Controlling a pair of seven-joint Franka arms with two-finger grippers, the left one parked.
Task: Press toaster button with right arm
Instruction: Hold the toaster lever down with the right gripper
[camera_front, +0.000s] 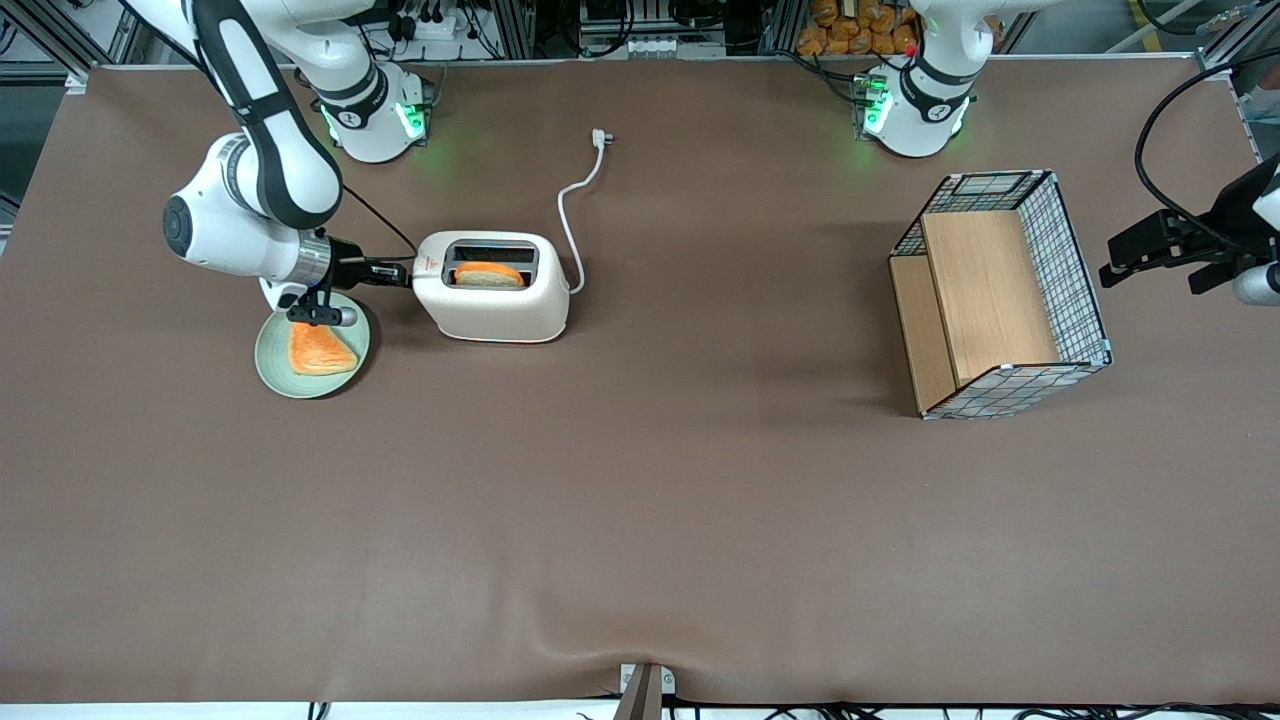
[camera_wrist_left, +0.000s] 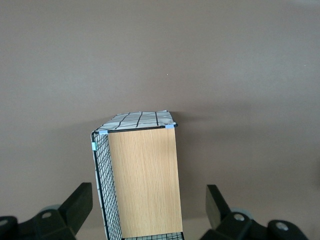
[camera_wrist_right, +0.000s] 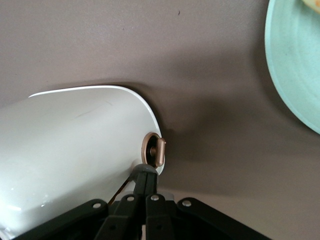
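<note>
The cream-white toaster stands on the brown table with a toast slice in its top slot. The right arm's slim black gripper points steeply down, and its tip meets the toaster's short end just below the red triangle mark. In the right wrist view the gripper is shut, fingers pressed together, with the tips against the toaster's end next to a copper-brown round knob. The toaster button is hidden by the fingertips.
A pale green plate with a toast slice lies under the wrist, nearer the front camera; its rim shows in the right wrist view. The white cord trails from the toaster. A wire-mesh wooden basket stands toward the parked arm's end.
</note>
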